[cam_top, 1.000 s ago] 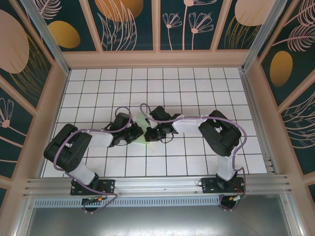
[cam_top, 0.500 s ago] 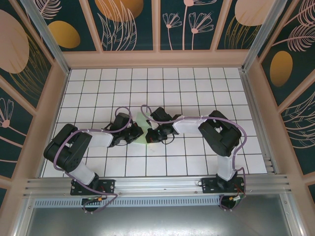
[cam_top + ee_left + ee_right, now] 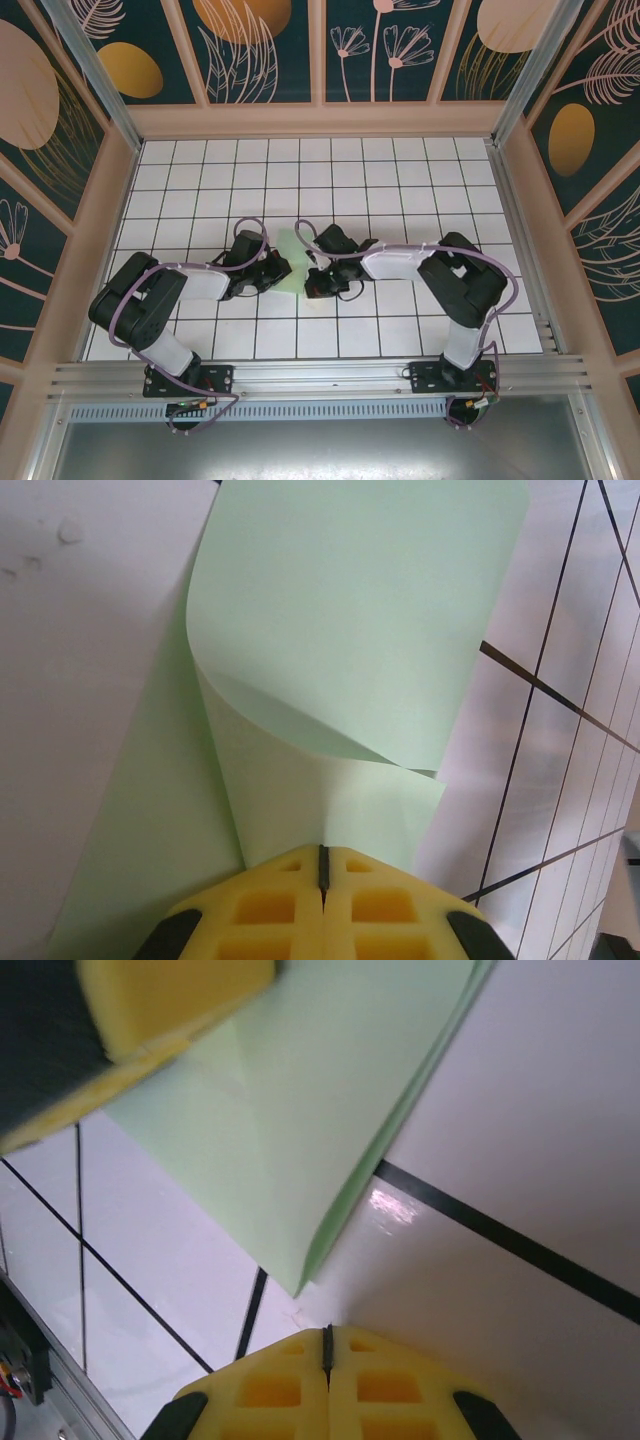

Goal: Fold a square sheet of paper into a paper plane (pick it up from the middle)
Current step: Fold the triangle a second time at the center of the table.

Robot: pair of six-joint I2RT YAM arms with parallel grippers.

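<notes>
Left wrist view: my left pincer (image 3: 322,865) is clenched, tips on the square sheet of paper (image 3: 350,630); pinched or pressed, I cannot tell.
Right pincer (image 3: 326,1345): clenched, empty, just off the paper's corner, at its 4 o'clock.
Paper: part-folded, flap curled, mid-worktop (image 3: 520,1110), in no container.
Risk: releasing lets the flap spring open; dragging skews the crease.

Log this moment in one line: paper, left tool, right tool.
paper: mint-green, flap curled over | left tool: shut on paper | right tool: shut, empty, near paper's corner
</notes>
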